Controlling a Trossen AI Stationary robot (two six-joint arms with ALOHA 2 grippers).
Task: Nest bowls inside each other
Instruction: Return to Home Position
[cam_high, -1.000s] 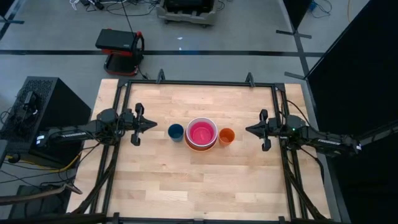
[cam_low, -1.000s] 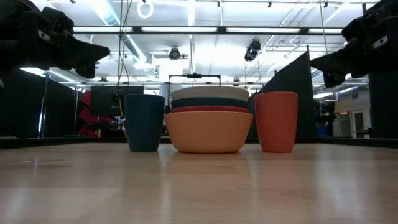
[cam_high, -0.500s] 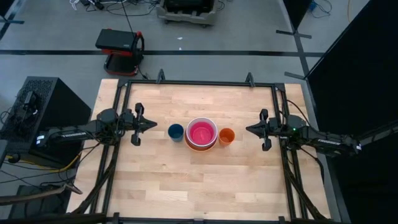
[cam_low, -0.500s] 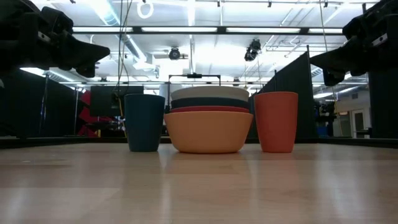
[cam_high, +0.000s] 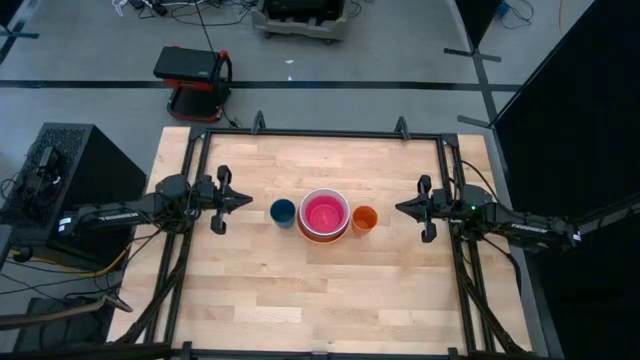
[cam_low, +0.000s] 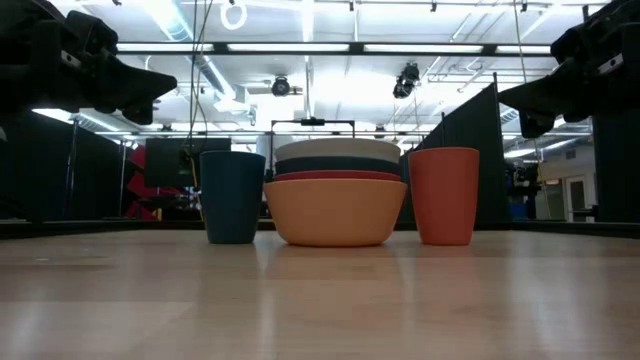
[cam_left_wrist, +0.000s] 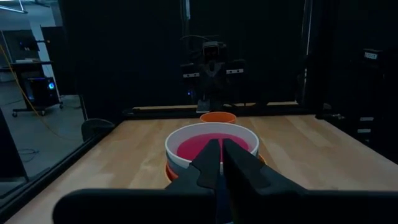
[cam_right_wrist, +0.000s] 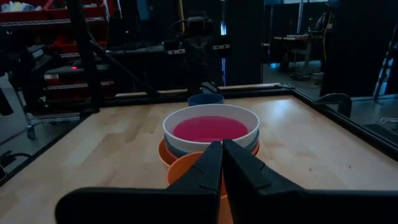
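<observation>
The left gripper (cam_high: 243, 200) and right gripper (cam_high: 402, 208) hang empty with fingers pressed together, at opposite sides of the table (cam_high: 330, 290). Midway between them the bowls (cam_high: 324, 214) sit nested, pink innermost, seemingly all five. The blue cup (cam_high: 283, 211) stands just left and the orange cup (cam_high: 365, 219) just right.

The magenta pink bowl (cam_high: 324, 213) is plain, as are the white bowl (cam_low: 337, 148), dark teal bowl (cam_low: 337, 164), red-orange bowl (cam_low: 337, 176) and yellow-orange bowl (cam_low: 335, 212). The blue cup (cam_low: 232, 196) is dark teal-blue, and the orange cup (cam_low: 443, 195) is a reddish orange. The tabletop (cam_high: 330, 290) is pale wood with plank grain.
</observation>
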